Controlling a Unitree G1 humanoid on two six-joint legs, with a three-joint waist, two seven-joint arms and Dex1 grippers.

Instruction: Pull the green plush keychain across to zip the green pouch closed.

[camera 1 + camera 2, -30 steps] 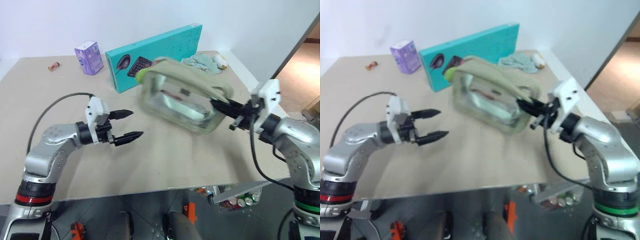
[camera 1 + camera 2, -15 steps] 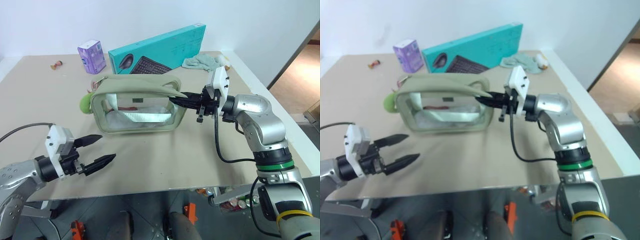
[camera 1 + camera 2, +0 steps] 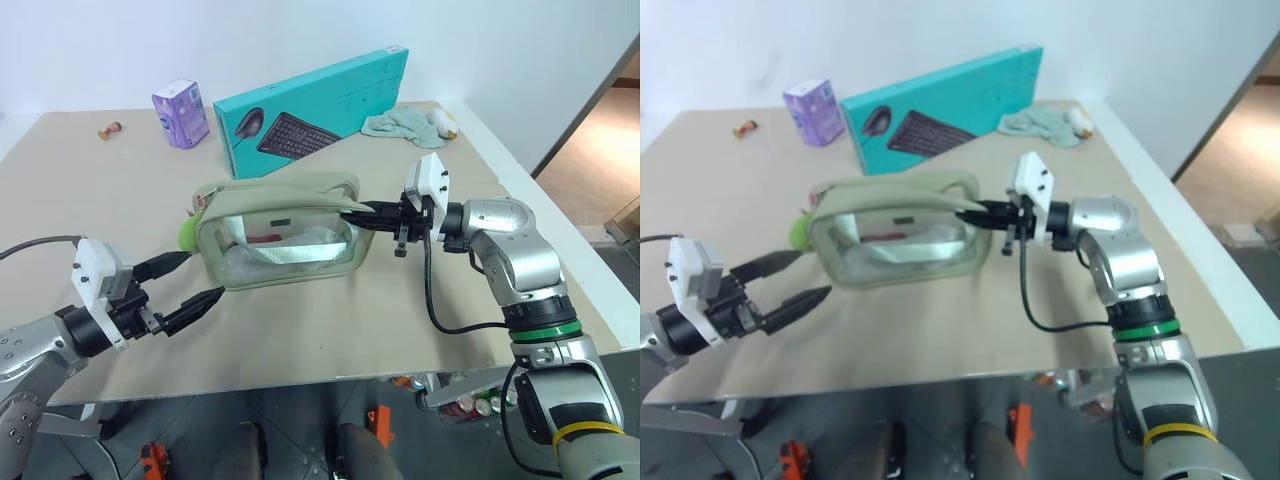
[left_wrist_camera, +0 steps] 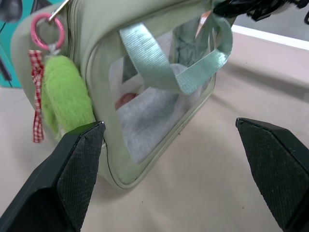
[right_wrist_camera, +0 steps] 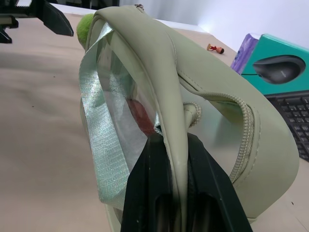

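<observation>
I have the right gripper (image 3: 358,213) pinched on the top edge of the green pouch (image 3: 280,240), which stands on the table (image 3: 330,320) in front of the teal keyboard box (image 3: 310,110). The left gripper (image 3: 190,283) is spread wide just beside the pouch's other end, holding nothing. The green plush keychain (image 4: 63,96) hangs from a pink ring (image 4: 47,33) at that end, close to one left finger (image 4: 72,164).
</observation>
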